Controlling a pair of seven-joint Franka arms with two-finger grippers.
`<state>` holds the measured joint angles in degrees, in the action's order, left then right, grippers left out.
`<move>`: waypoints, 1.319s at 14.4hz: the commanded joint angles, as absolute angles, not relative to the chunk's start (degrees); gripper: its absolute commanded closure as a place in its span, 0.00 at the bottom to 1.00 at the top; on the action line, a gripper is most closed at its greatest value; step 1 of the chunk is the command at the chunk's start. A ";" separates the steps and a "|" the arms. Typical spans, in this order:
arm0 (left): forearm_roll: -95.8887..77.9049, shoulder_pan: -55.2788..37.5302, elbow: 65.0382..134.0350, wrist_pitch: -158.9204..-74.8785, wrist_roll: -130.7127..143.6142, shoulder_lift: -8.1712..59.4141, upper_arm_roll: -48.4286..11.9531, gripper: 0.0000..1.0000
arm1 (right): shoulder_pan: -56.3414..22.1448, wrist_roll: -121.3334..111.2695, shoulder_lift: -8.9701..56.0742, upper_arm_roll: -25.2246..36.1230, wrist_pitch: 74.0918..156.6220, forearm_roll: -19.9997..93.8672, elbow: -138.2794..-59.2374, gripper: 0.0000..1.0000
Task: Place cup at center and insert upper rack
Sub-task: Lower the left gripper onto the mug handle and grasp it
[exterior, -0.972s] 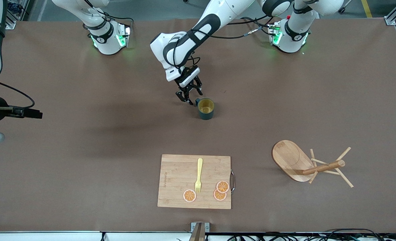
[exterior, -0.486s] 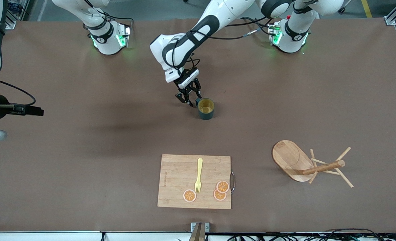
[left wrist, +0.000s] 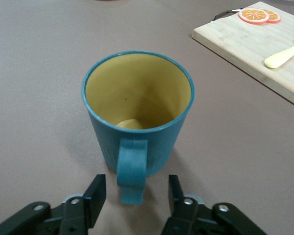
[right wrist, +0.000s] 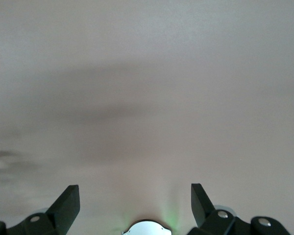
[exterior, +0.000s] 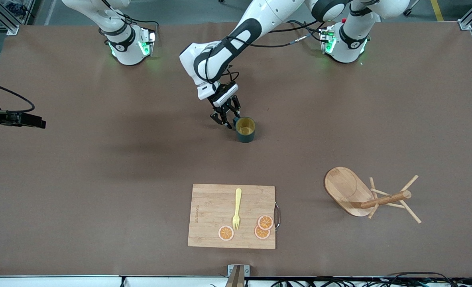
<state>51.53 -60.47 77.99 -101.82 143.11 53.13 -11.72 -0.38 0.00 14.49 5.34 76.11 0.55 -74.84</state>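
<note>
Since the earlier frame, left gripper (exterior: 228,120) has closed in on the teal cup (exterior: 245,129), fingers spread wide astride its handle (left wrist: 131,171), mid-table. Right gripper (right wrist: 134,203) rises, wide open.

L arm reaches in from its base, wrist angled down, L gripper (exterior: 226,120) low, fingers (left wrist: 95,192) spread. R gripper (right wrist: 135,205) hangs wide apart, arm rising.
</note>
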 commanded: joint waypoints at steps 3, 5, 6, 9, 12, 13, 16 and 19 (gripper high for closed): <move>52.56 -61.35 76.73 -99.94 142.91 53.79 -11.07 0.53 | -0.18 -0.09 5.37 4.66 77.87 0.70 -83.05 0.00; 52.56 -61.35 76.64 -98.97 142.82 53.79 -11.07 0.60 | -0.18 -0.09 3.18 4.66 77.87 0.70 -84.46 0.00; 52.56 -61.35 76.73 -98.96 142.82 53.88 -11.07 0.63 | -0.18 -0.17 1.68 4.75 78.05 0.62 -85.68 0.00; 52.65 -61.26 76.73 -98.96 141.69 53.79 -11.07 0.77 | -0.17 -0.26 -2.09 4.75 79.36 0.62 -88.67 0.00; 51.95 -60.82 76.47 -98.96 137.47 52.65 -11.16 0.92 | 0.00 -0.35 -5.79 4.75 80.94 0.35 -92.28 0.00; 51.86 -60.56 76.46 -98.70 137.11 51.52 -11.16 0.95 | 0.00 -0.44 -6.58 4.75 80.86 0.18 -92.37 0.00; 48.54 -57.66 76.46 -98.17 134.75 46.17 -11.51 0.95 | -0.09 -0.44 -8.17 4.75 80.51 -0.09 -92.46 0.00; 40.98 -53.63 76.55 -98.17 129.74 39.31 -11.51 0.95 | 0.18 -0.88 -8.79 4.92 80.51 -0.18 -92.37 0.00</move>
